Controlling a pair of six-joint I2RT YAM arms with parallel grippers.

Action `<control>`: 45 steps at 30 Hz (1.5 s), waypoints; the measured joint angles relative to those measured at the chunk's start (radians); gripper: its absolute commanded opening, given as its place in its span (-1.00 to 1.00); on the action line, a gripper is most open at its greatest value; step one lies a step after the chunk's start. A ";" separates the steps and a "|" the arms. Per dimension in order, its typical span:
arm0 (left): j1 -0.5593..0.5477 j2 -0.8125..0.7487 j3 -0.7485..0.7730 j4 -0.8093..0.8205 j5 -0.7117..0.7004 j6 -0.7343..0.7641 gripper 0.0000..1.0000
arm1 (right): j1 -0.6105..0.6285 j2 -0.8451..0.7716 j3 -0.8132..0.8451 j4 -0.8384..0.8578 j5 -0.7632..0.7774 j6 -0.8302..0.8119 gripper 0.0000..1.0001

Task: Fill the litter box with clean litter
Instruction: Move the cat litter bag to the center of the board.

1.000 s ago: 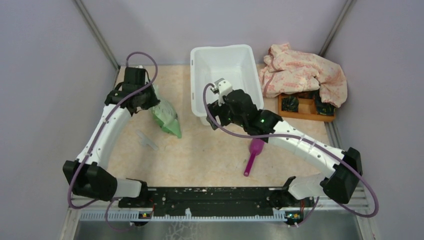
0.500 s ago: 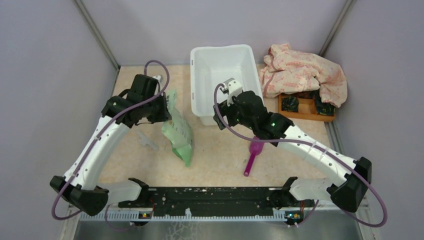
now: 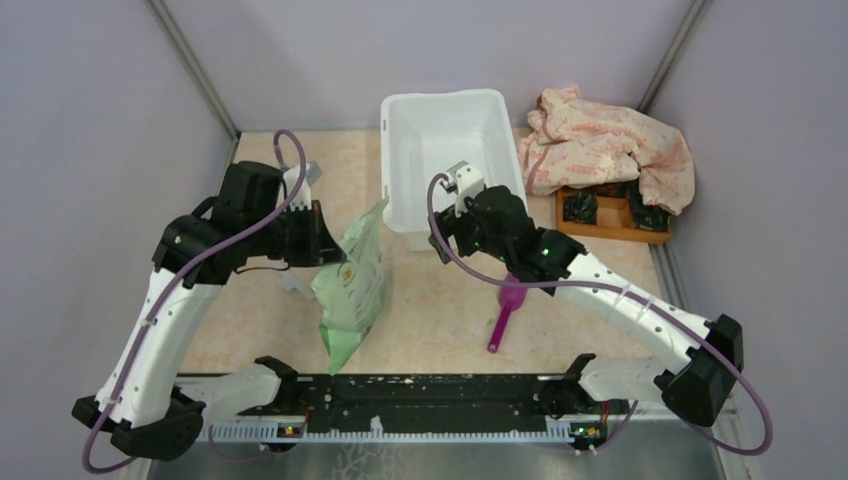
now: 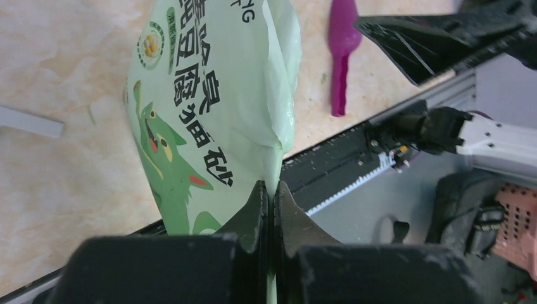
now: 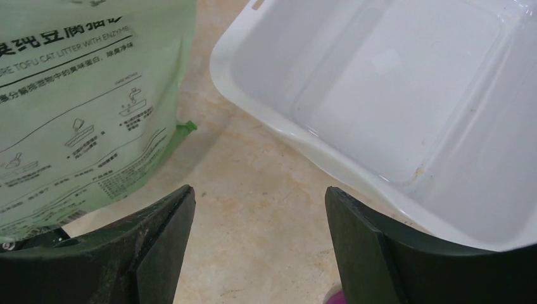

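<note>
Swung in from the table's 10 o'clock side over the last second, the left gripper (image 4: 269, 190) now has the bag (image 4: 202, 95) hanging toward 7 o'clock. Its black fingers are clenched on a thin crease of the glossy green film. The bag's mouth is cut off behind those fingers, and what it contains is hidden. Its soft printed pouch covers part of a flat grey strip (image 4: 28, 121) on the marbled beige table (image 3: 440, 300).

At 5 o'clock lies a magenta plastic scoop (image 3: 508, 310), its bowl partly under the right arm. Further in, the right gripper (image 5: 258, 196) hangs with its fingers spread wide, grasping nothing, just beside the near corner of the litter box (image 3: 440, 130). That smooth white tub with rounded corners and a rolled rim stands at 12 o'clock, and the overhead view hides its near wall behind the wrist.

At 2 o'clock a crumpled pink patterned cloth (image 3: 610, 150) drapes over a wooden tray (image 3: 605, 232), whose dark contents are too small to identify.
</note>
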 measured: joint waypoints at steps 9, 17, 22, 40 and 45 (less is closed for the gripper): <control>-0.026 -0.002 -0.011 0.041 0.191 0.008 -1.00 | -0.046 -0.031 -0.005 -0.003 -0.003 -0.008 0.52; -0.082 0.003 -0.141 0.144 0.271 0.023 -1.00 | -0.095 -0.087 -0.005 -0.021 0.001 -0.016 0.45; -0.193 0.195 -0.107 0.129 0.118 0.086 -1.00 | -0.115 -0.110 -0.005 -0.040 0.009 -0.015 0.59; -0.246 0.288 0.093 0.196 -0.137 0.538 -0.67 | -0.117 -0.121 -0.118 0.094 -0.252 -0.149 0.84; -0.246 0.276 -0.011 0.247 -0.254 0.542 0.03 | -0.117 -0.125 -0.156 0.189 -0.269 -0.237 0.86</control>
